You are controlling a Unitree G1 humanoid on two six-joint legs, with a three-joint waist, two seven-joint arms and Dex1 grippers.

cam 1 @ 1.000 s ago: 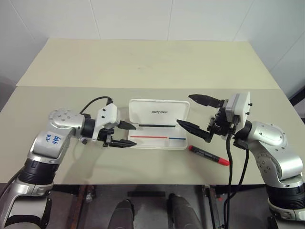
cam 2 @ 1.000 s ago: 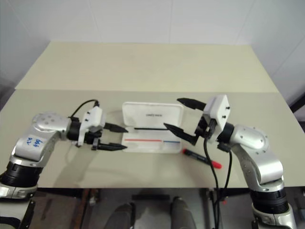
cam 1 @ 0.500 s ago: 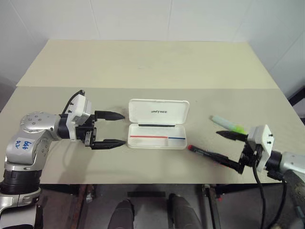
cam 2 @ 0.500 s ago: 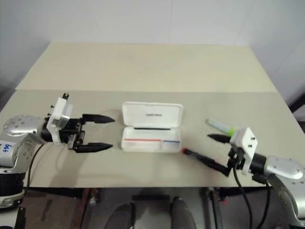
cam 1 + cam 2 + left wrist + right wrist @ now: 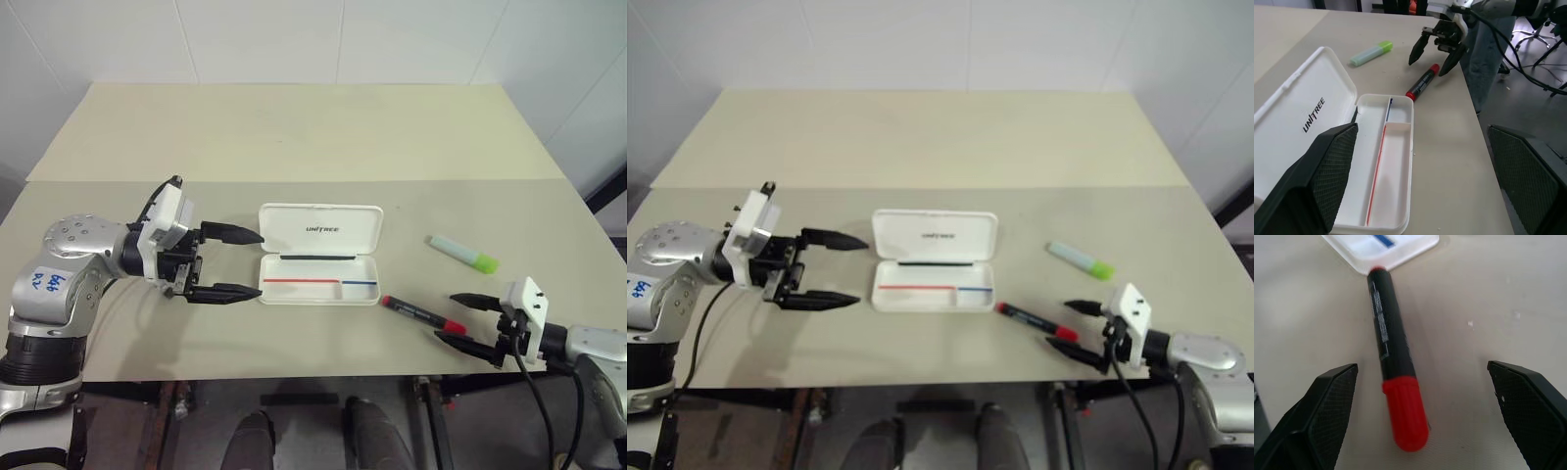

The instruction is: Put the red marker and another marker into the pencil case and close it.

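- Right gripper (image 5: 463, 315): fingers spread wide, empty, low at the near edge of the bench (image 5: 294, 137), pointing at the cap end of the red marker (image 5: 423, 314).
- Red marker lies flat on the bench, tail end just beside the near right corner of the pencil case (image 5: 319, 256). Risk: it sits off-centre between the fingers in the right wrist view, so a closing finger may roll it away from the near edge.
- Risk: a push along its length would shove the open case.
- Left gripper (image 5: 238, 263): fingers apart, empty, beside the case's left end.
- Another marker (image 5: 462, 253) lies well apart, right of the case.
- Versus one second ago: right gripper, then raised by the case, has dropped to the marker; left fingers opened wider.
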